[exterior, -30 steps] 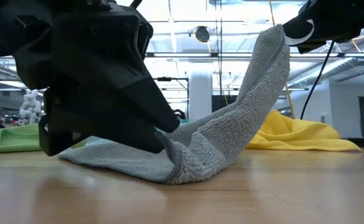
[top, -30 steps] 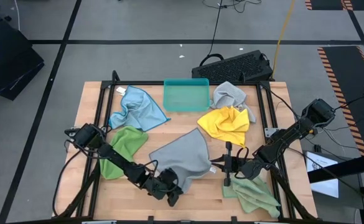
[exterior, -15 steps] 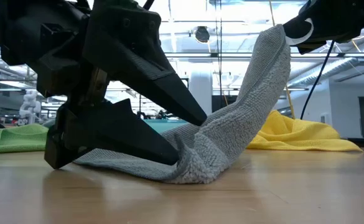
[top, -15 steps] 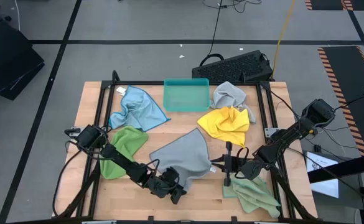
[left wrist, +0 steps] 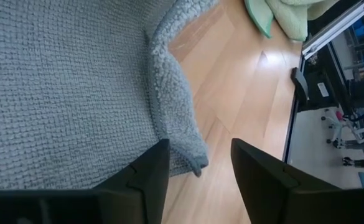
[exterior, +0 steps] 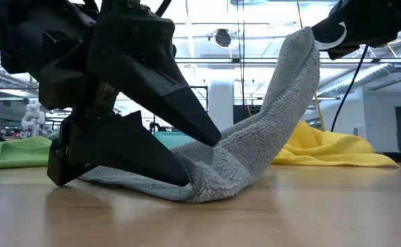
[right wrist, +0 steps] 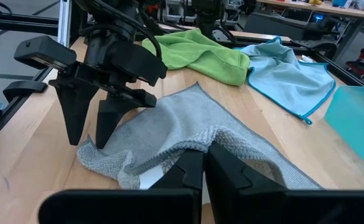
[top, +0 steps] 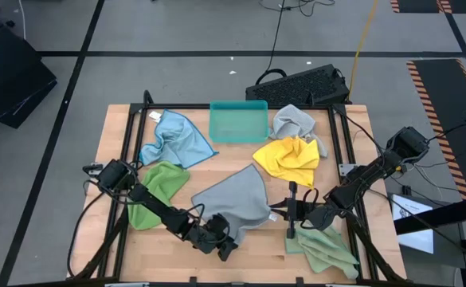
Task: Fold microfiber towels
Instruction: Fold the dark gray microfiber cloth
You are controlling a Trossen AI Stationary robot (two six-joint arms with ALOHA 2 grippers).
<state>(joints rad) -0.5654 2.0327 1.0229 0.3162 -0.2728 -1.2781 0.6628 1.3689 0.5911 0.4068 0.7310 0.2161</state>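
at lower centre of the counter (top: 113, 159), the left gripper (exterior: 200, 154) is straddling the grey towel (top: 236, 199) corner, jaws parted; the right gripper (top: 279, 209), jaws clamped, is lifting the opposite corner for folding.

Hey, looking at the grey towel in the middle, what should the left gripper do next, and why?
Probably close the left gripper on the grey towel's near corner. Its jaws stand open around that bunched edge without pinching it, while the right gripper holds the opposite corner lifted and clamped. With both corners gripped, the towel could be pulled flat for folding.
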